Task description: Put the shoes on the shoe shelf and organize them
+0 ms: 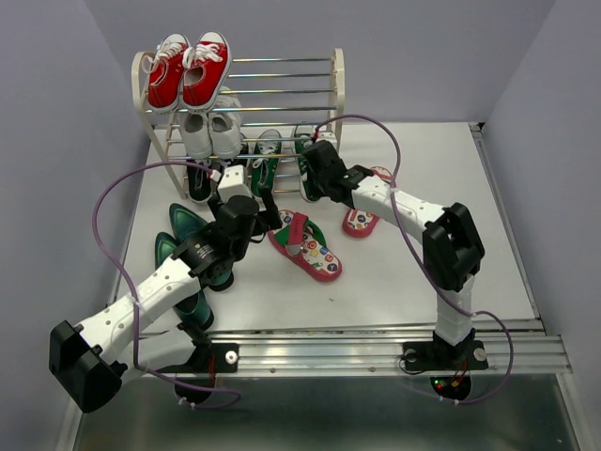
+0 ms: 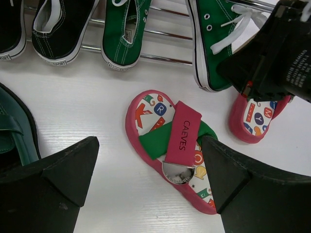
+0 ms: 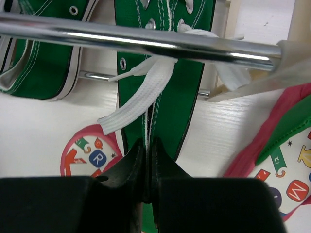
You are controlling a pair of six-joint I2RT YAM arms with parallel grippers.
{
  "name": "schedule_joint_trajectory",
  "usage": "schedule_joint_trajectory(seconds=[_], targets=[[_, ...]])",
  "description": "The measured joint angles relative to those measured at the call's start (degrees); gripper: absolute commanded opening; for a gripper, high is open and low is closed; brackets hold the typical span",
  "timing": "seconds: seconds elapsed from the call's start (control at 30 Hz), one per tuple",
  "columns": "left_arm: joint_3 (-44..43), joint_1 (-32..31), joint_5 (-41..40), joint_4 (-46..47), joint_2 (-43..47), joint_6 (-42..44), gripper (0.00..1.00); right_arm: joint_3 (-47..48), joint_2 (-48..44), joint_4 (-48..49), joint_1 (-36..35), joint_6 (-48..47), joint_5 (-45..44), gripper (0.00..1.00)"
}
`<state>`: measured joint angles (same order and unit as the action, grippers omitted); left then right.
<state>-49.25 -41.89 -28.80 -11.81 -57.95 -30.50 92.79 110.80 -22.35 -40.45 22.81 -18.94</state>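
White counter [image 1: 423,272], pale walls behind. Found one green sneaker [image 2: 124,34] seated on the lowest rods of the shoe shelf [image 1: 338,85]. Found the second green sneaker [image 3: 167,111] only partly on those rods, heel end pinched in the right gripper [image 3: 146,160], clamped tight on it. Saw the near flip-flop [image 2: 182,128], the far flip-flop [image 2: 255,119] and the teal heels [image 1: 180,233] lying on the counter, off the shelf. Noted the left gripper [image 2: 149,143] spread wide above the near flip-flop, holding nothing. Judged barely a third done, with two pairs left to shelve.
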Motion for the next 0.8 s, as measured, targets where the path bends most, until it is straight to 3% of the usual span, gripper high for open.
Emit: schedule_joint_trajectory(seconds=[0.33, 0.7, 0.8], targets=[[0.3, 0.0, 0.1, 0.1, 0.3, 0.0, 0.99, 6.0, 7.5, 1.0, -1.3, 2.1, -6.3, 0.01], [1.7, 0.0, 0.1, 0.4, 2.3, 0.0, 0.99, 7.4, 10.8, 1.7, -1.6, 2.3, -7.1, 0.01], [1.7, 0.0, 0.1, 0.4, 2.3, 0.0, 0.99, 9.2, 12.3, 1.1, -1.7, 3.1, -8.4, 0.05]])
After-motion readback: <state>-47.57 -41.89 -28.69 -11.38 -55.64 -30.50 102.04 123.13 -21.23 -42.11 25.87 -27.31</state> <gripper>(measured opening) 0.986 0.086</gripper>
